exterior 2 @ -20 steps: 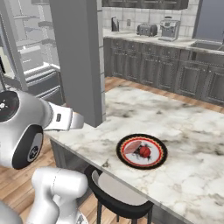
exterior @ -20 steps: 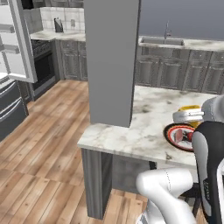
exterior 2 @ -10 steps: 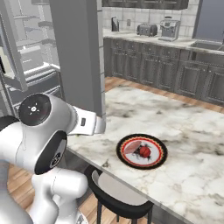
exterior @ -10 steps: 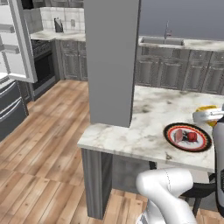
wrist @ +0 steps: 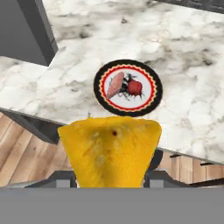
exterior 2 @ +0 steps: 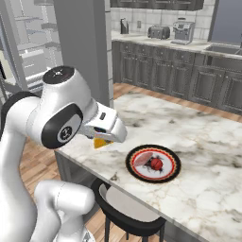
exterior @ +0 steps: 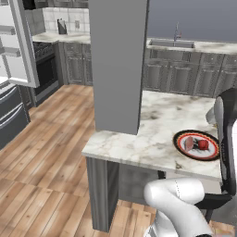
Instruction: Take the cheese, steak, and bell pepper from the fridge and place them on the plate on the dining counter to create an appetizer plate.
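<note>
In the left base view, the plate [exterior: 196, 144] sits on the dining counter [exterior: 152, 134], carrying the steak [exterior: 189, 143] and bell pepper [exterior: 202, 145].

In the right base view, the claw [exterior 2: 100, 142] grasps the cheese [exterior 2: 99, 142], with the plate [exterior 2: 153, 163] just beyond it to the right.

In the hand view, the cheese [wrist: 110, 151] fills the grip, plate [wrist: 127, 88] ahead on the marble.
</note>
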{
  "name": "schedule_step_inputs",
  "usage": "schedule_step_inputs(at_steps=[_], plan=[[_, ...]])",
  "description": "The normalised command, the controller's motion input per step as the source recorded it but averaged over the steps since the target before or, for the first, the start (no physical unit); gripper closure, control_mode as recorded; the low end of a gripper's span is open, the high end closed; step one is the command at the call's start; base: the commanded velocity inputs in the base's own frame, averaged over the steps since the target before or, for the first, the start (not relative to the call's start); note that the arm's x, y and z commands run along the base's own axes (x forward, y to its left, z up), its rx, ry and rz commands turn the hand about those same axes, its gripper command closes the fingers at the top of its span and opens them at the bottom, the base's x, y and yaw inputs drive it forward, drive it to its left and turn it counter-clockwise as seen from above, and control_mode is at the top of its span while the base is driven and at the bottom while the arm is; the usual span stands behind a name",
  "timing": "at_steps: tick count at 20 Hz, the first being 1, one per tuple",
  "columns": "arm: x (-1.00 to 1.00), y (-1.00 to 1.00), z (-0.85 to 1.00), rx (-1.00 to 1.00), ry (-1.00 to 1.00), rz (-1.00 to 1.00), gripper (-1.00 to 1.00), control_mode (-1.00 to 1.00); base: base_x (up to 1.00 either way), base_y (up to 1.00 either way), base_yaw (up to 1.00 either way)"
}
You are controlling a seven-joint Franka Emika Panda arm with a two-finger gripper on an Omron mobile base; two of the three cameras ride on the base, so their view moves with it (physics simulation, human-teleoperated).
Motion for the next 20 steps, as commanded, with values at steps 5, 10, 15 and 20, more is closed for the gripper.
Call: schedule_step_inputs(at_steps=[5, 10, 15, 20], plan=[[0.0, -0.42, -0.27, -0.03, 0.23, -0.08, 1.0, -1.0, 0.0, 0.0, 0.0], [-0.08, -0.5, -0.47, 0.0, 0.04, 0.0, 1.0, -1.0, 0.0, 0.0, 0.0], [-0.01, -0.52, -0.72, 0.0, -0.03, 0.0, 1.0, -1.0, 0.0, 0.0, 0.0], [0.24, -0.48, -0.33, 0.03, 0.0, 0.0, 1.0, -1.0, 0.0, 0.0, 0.0]])
